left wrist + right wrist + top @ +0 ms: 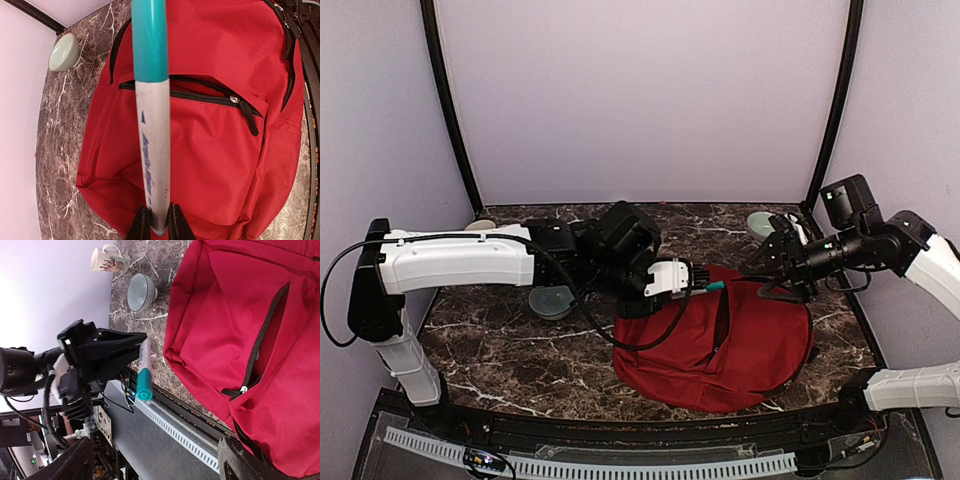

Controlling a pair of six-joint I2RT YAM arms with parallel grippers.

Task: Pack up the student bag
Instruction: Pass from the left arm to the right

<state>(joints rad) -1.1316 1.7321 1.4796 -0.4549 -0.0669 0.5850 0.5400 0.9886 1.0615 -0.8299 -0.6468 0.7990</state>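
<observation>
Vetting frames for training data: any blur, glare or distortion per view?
Top view: even light, frame posts look curved. Left wrist: marker close to the lens, its print smeared; backpack sharp. Right wrist: wall at left blown out, own fingers dark and soft.

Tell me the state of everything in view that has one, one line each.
Dark-red fabric backpack: lying flat, front pocket unzipped.
White marker pen with teal cap: capped, gripped at its tail end.
Left gripper: shut on the pen.
Right gripper: open, empty.
Grey-green bowl beside the mug: upright.
Second grey-green bowl: upright.
White patterned mug: upright.
</observation>
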